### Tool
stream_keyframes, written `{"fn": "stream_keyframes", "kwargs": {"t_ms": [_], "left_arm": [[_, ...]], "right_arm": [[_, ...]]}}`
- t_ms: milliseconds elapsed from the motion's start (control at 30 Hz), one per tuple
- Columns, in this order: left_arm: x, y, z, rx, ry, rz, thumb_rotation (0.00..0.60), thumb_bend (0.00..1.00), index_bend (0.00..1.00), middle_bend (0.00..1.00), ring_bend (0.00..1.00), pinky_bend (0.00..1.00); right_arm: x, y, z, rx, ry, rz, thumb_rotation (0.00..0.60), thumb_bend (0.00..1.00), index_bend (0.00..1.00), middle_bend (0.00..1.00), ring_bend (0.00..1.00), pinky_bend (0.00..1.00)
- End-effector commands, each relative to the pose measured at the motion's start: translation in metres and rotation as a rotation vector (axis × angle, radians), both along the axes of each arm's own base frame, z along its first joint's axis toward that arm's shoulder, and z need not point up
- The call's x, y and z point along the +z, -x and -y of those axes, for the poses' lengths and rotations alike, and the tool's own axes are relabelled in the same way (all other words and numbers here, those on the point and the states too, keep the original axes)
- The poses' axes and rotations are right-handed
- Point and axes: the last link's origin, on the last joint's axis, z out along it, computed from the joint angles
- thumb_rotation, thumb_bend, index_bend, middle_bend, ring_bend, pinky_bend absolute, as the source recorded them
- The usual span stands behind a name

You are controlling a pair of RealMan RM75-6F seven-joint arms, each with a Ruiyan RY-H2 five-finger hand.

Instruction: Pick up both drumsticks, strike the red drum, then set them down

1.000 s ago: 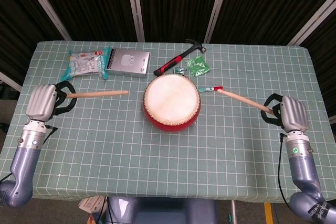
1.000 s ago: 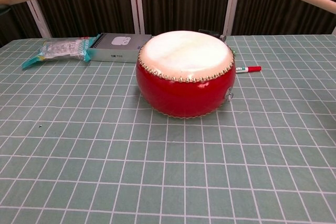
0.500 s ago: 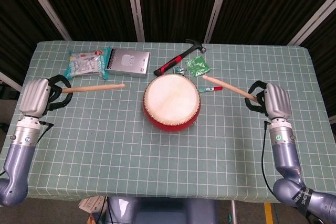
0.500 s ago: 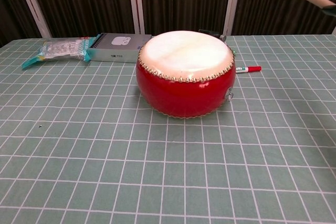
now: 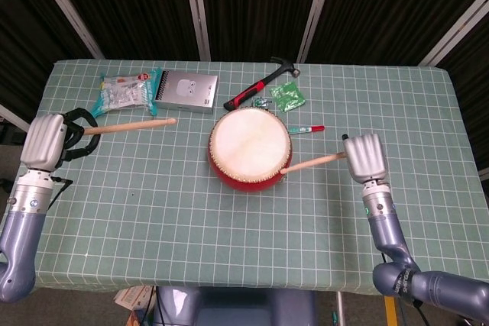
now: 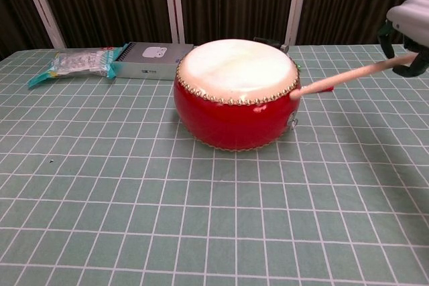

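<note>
— Where does it stand, from the big things down?

— The green-checked table (image 5: pixel 229 227) carries the red drum (image 5: pixel 250 149) near its middle. Both arms are up. The right hand (image 5: pixel 365 158), at about 3 o'clock from the drum, is clamped on the right drumstick (image 5: pixel 313 163), whose tip sits at the drum's side just under the rim, touching or all but touching. The left hand (image 5: pixel 44 141), out at 9 o'clock, is wrapped round the left drumstick (image 5: pixel 130 125), held level and well apart from the drum.

— So how much is done?

— Picking up looks finished, I'd say: both sticks are in hand. The strike is underway on the right only, and it meets the shell, not the skin. The left stroke and the setting down remain.

— And the clutter?

— A hammer (image 5: pixel 260 84) and a red marker (image 5: pixel 309 128) lie between 12 and 2 o'clock, untouched.
</note>
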Motion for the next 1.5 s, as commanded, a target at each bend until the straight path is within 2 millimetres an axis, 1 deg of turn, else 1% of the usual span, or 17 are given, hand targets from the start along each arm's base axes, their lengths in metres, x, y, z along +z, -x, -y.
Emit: {"fn": "stream_keyframes", "kwargs": {"t_ms": [33, 100, 200, 300, 367, 467, 567, 667, 800, 900, 967, 1100, 1300, 1400, 1500], "left_arm": [[0.001, 0.001, 0.001, 0.003, -0.001, -0.004, 0.6, 0.55, 0.76, 1.0, 1.0, 1.0], [0.001, 0.001, 0.001, 0.004, -0.002, -0.004, 0.6, 0.55, 0.76, 1.0, 1.0, 1.0], [0.002, 0.0, 0.002, 0.001, -0.009, -0.001, 0.6, 0.55, 0.76, 1.0, 1.0, 1.0], [0.002, -0.001, 0.003, -0.004, -0.01, 0.001, 0.6, 0.55, 0.76, 1.0, 1.0, 1.0], [0.001, -0.003, 0.004, -0.009, -0.011, 0.0, 0.6, 0.55, 0.76, 1.0, 1.0, 1.0], [0.0, -0.004, 0.005, -0.011, -0.009, -0.002, 0.6, 0.55, 0.76, 1.0, 1.0, 1.0], [-0.001, -0.004, 0.006, -0.009, -0.01, -0.002, 0.6, 0.55, 0.76, 1.0, 1.0, 1.0], [-0.001, -0.003, 0.007, -0.005, -0.012, -0.003, 0.6, 0.55, 0.76, 1.0, 1.0, 1.0], [-0.002, -0.004, 0.006, -0.006, -0.009, -0.018, 0.6, 0.55, 0.76, 1.0, 1.0, 1.0], [-0.005, -0.005, 0.0, -0.003, -0.001, -0.05, 0.6, 0.55, 0.76, 1.0, 1.0, 1.0], [-0.01, -0.005, -0.008, 0.004, 0.009, -0.077, 0.6, 0.55, 0.76, 1.0, 1.0, 1.0], [-0.022, -0.011, -0.027, 0.012, 0.034, -0.123, 0.6, 0.55, 0.76, 1.0, 1.0, 1.0], [-0.053, -0.028, -0.053, 0.011, 0.097, -0.18, 0.6, 0.55, 0.76, 1.0, 1.0, 1.0], [-0.069, -0.037, -0.062, 0.009, 0.126, -0.214, 0.6, 0.55, 0.76, 1.0, 1.0, 1.0], [-0.081, -0.045, -0.069, 0.003, 0.149, -0.252, 0.6, 0.55, 0.76, 1.0, 1.0, 1.0]], "right_arm": [[-0.001, -0.006, -0.002, 0.019, 0.044, 0.047, 0.6, 0.59, 0.93, 0.99, 1.0, 0.99], [0.008, -0.008, -0.002, 0.013, 0.075, 0.119, 0.6, 0.59, 0.93, 0.99, 1.0, 0.99], [0.028, -0.01, -0.002, -0.02, 0.139, 0.324, 0.6, 0.59, 0.93, 0.99, 1.0, 0.99], [0.048, -0.008, -0.005, -0.051, 0.185, 0.469, 0.6, 0.59, 0.93, 0.99, 1.0, 0.99], [0.061, -0.006, -0.007, -0.054, 0.206, 0.508, 0.6, 0.59, 0.93, 0.99, 1.0, 0.99], [0.075, 0.001, -0.011, -0.061, 0.224, 0.528, 0.6, 0.59, 0.93, 0.99, 1.0, 0.99], [0.081, 0.008, -0.016, -0.088, 0.225, 0.585, 0.6, 0.59, 0.93, 0.99, 1.0, 0.99], [0.082, 0.017, -0.022, -0.142, 0.214, 0.701, 0.6, 0.59, 0.93, 0.99, 1.0, 0.99], [0.087, 0.029, -0.026, -0.166, 0.223, 0.741, 0.6, 0.59, 0.93, 0.99, 1.0, 0.99], [0.09, 0.034, -0.028, -0.163, 0.235, 0.765, 0.6, 0.59, 0.93, 0.99, 1.0, 0.99], [0.093, 0.035, -0.029, -0.154, 0.241, 0.769, 0.6, 0.59, 0.93, 0.99, 1.0, 0.99], [0.097, 0.035, -0.029, -0.137, 0.254, 0.768, 0.6, 0.59, 0.93, 0.99, 1.0, 0.99], [0.103, 0.037, -0.027, -0.135, 0.273, 0.75, 0.6, 0.59, 0.93, 0.99, 1.0, 0.99], [0.106, 0.042, -0.026, -0.145, 0.287, 0.752, 0.6, 0.59, 0.93, 0.99, 1.0, 0.99], [0.108, 0.045, -0.026, -0.154, 0.295, 0.751, 0.6, 0.59, 0.93, 0.99, 1.0, 0.99]]}}
